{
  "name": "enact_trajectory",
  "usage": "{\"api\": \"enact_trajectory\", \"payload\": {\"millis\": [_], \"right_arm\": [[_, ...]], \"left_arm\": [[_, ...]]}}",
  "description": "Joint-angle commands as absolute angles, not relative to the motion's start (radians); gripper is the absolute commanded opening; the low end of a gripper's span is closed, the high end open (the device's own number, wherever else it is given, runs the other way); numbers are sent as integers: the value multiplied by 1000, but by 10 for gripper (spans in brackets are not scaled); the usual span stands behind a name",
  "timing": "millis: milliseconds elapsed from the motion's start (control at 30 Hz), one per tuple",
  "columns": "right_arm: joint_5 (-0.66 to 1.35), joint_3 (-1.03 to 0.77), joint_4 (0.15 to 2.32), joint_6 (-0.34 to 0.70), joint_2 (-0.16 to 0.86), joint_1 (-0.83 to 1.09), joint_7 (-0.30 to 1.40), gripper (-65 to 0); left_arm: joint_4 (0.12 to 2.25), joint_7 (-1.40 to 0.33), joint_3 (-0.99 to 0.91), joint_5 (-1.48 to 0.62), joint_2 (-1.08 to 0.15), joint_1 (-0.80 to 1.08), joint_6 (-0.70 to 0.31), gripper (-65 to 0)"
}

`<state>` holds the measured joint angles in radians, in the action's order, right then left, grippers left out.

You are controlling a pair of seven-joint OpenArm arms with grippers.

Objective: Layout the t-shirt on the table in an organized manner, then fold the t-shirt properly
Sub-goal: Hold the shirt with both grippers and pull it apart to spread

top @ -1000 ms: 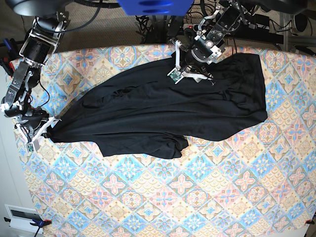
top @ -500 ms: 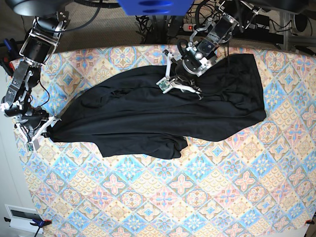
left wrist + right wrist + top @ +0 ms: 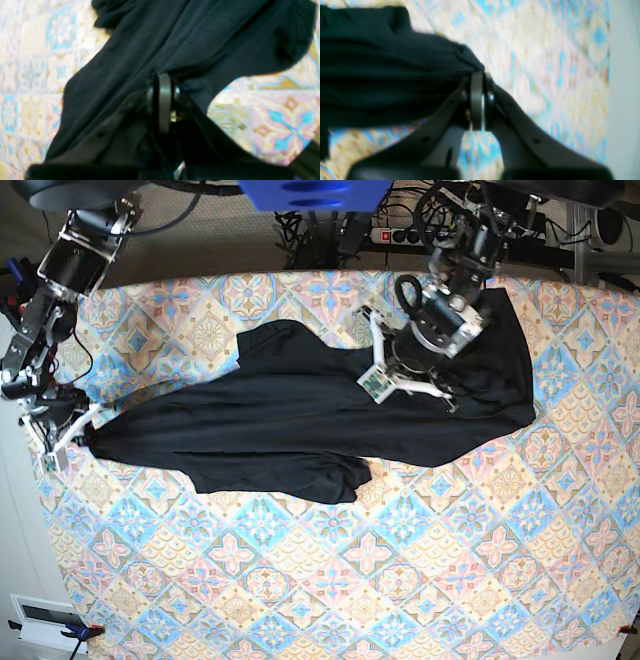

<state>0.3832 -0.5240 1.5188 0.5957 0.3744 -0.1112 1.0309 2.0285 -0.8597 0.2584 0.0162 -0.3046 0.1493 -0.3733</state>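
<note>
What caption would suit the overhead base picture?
Two robot arms pinch a black t-shirt at opposite ends, stretching it across the tile-patterned table.

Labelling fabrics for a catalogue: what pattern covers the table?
The table shows tiled diamonds in blue, pink, yellow and cream with floral medallions, clearest in the base view.

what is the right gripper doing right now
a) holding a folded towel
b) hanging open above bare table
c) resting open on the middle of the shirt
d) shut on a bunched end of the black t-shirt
d: in the right wrist view the right gripper is pinched shut on a gathered tip of the t-shirt, above the patterned table.
</note>
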Motion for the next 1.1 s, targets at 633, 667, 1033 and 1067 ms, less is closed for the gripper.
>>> {"api": "enact_trajectory", "payload": {"millis": [633, 667, 1033, 1067], "right_arm": [[489, -386, 1557, 631, 266, -314, 989, -650], [481, -384, 1555, 631, 257, -334, 989, -650], [461, -306, 1419, 631, 191, -487, 858, -650], [461, -297, 1406, 631, 189, -503, 846, -650]], "left_arm": [[1532, -819, -139, -108, -315, -449, -358, -650], [1494, -799, -139, -108, -317, -475, -358, -650], [1184, -677, -134, -96, -337, -756, -355, -650], [1165, -665, -134, -96, -340, -774, -355, -650]]}}
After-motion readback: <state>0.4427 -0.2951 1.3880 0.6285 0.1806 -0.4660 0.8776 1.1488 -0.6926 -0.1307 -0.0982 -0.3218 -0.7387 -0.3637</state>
